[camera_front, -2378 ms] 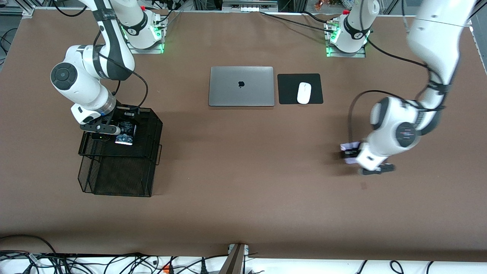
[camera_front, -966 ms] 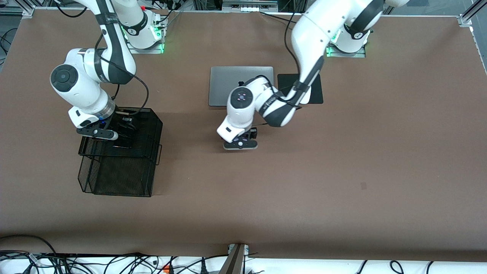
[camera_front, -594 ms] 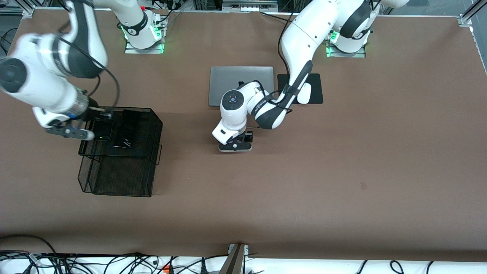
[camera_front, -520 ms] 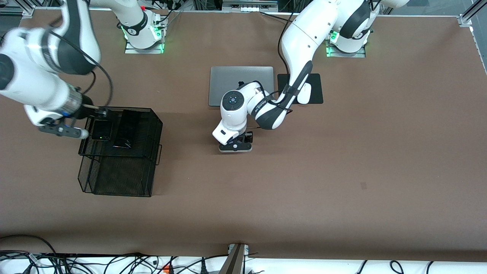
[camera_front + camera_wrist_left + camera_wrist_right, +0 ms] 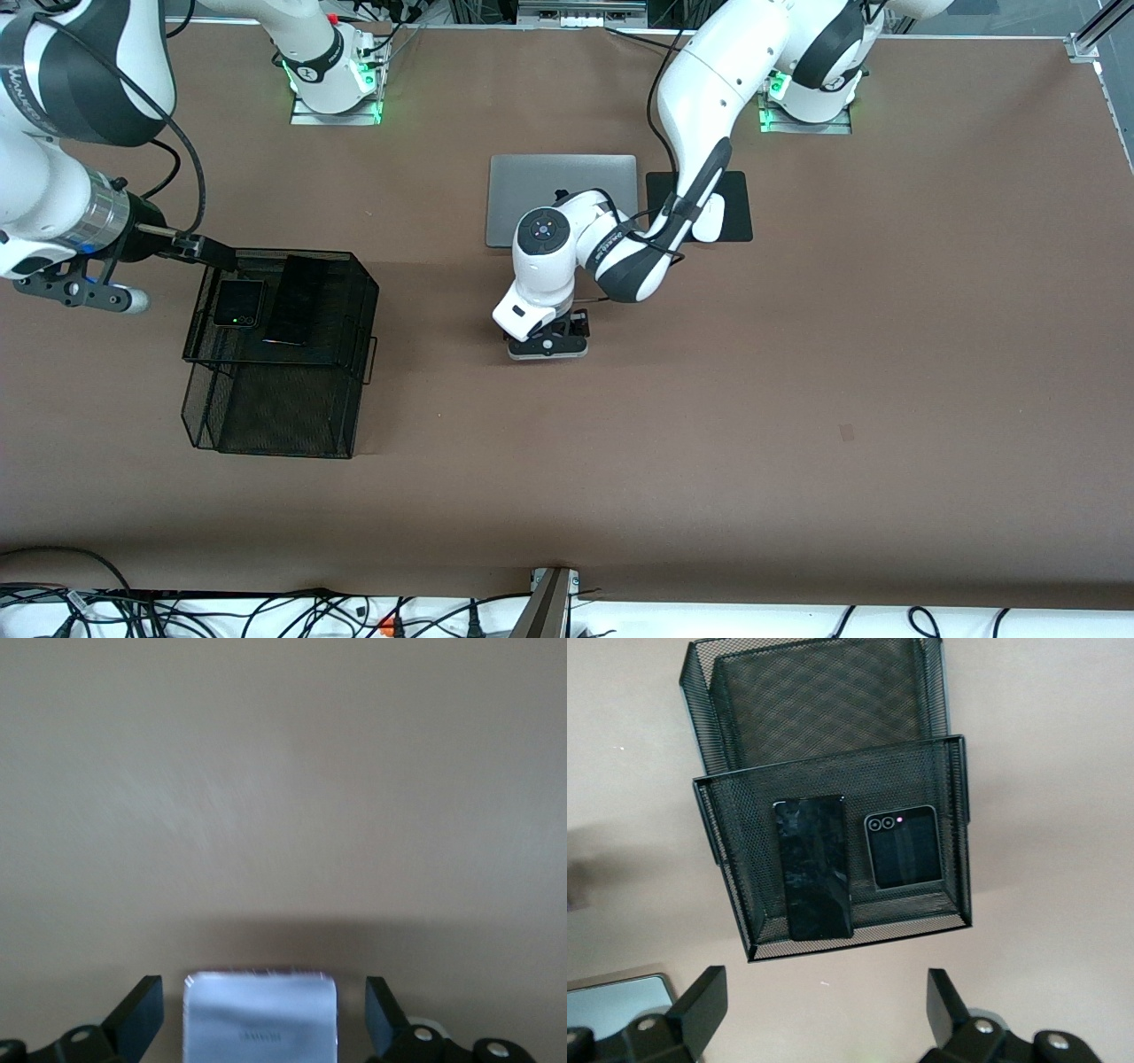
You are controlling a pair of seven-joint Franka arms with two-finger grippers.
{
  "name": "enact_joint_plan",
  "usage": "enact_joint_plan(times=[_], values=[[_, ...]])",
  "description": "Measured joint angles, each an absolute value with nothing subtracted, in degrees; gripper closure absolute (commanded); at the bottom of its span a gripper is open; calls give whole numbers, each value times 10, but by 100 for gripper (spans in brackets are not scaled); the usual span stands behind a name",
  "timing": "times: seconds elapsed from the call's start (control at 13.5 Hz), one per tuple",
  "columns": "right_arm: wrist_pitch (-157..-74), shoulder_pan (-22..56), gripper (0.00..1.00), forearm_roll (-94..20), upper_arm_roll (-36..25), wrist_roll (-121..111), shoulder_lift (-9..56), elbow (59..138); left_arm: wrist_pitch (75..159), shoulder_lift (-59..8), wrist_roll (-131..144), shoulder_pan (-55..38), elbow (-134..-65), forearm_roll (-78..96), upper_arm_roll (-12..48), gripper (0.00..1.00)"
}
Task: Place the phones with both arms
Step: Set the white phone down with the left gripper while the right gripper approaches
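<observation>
The small pale phone (image 5: 551,353) lies flat on the brown table in front of the laptop. My left gripper (image 5: 547,340) stands low over it, open, a finger on each side with a gap to the phone (image 5: 260,1028). The squarish black phone (image 5: 237,303) and the long slim black phone (image 5: 295,299) lie side by side in the upper tier of a black mesh tray (image 5: 367,297). My right gripper (image 5: 78,291) hangs open and empty above the table beside that tray, toward the right arm's end. Its wrist view shows both black phones, the long one (image 5: 813,866) and the squarish one (image 5: 904,849).
A closed grey laptop (image 5: 532,182) and a white mouse (image 5: 711,223) on a black pad (image 5: 733,197) lie near the arms' bases, partly covered by the left arm. The mesh tray's lower tier (image 5: 266,416) juts toward the front camera. Cables run along the front edge.
The left gripper has opened and let go of the pale phone on the table. The right arm has lifted away from the mesh tray.
</observation>
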State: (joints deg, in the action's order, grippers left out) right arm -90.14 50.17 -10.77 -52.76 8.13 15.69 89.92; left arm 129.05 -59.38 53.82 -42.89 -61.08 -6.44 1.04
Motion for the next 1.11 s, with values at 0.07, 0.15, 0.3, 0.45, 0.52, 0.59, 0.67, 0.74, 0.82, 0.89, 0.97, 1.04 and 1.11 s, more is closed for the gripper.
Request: enact_joint_plan(times=[0.07, 0.15, 0.3, 0.45, 0.52, 0.59, 0.67, 0.74, 0.82, 0.89, 0.97, 1.04, 1.11], values=[[-878, 487, 1, -126, -527, 74, 176, 873, 1273, -580, 539, -417, -610, -64, 7, 0], [-853, 467, 1, -151, -526, 65, 195, 845, 1244, -564, 539, -401, -610, -64, 7, 0], [-827, 437, 1, -184, -525, 54, 225, 811, 1173, -527, 539, -363, -613, -64, 6, 0], [-824, 433, 1, -196, -522, 54, 235, 803, 1104, -486, 538, -317, -623, -64, 7, 0], [-824, 437, 1, -202, -513, 55, 237, 802, 1073, -466, 537, -294, -630, -64, 7, 0], [-828, 447, 1, -207, -498, 69, 238, 801, 1045, -447, 531, -271, -637, -64, 8, 0], [-840, 462, 1, -210, -479, 102, 241, 800, 1028, -431, 512, -248, -645, -64, 8, 0], [-862, 478, 1, -214, -456, 143, 247, 798, 1011, -416, 482, -226, -652, -64, 8, 0], [-897, 490, 1, -218, -426, 182, 256, 796, 986, -401, 445, -203, -657, -64, 7, 0], [-935, 495, 1, -219, -392, 213, 267, 794, 960, -387, 406, -182, -660, -64, 7, 0], [-979, 498, 1, -219, -354, 240, 280, 793, 935, -372, 364, -159, -661, -64, 7, 0], [-1025, 499, 1, -219, -318, 261, 296, 793, 912, -355, 320, -136, -661, -64, 7, 0], [-1070, 500, 1, -219, -285, 280, 317, 791, 888, -338, 274, -113, -662, -64, 8, 0]])
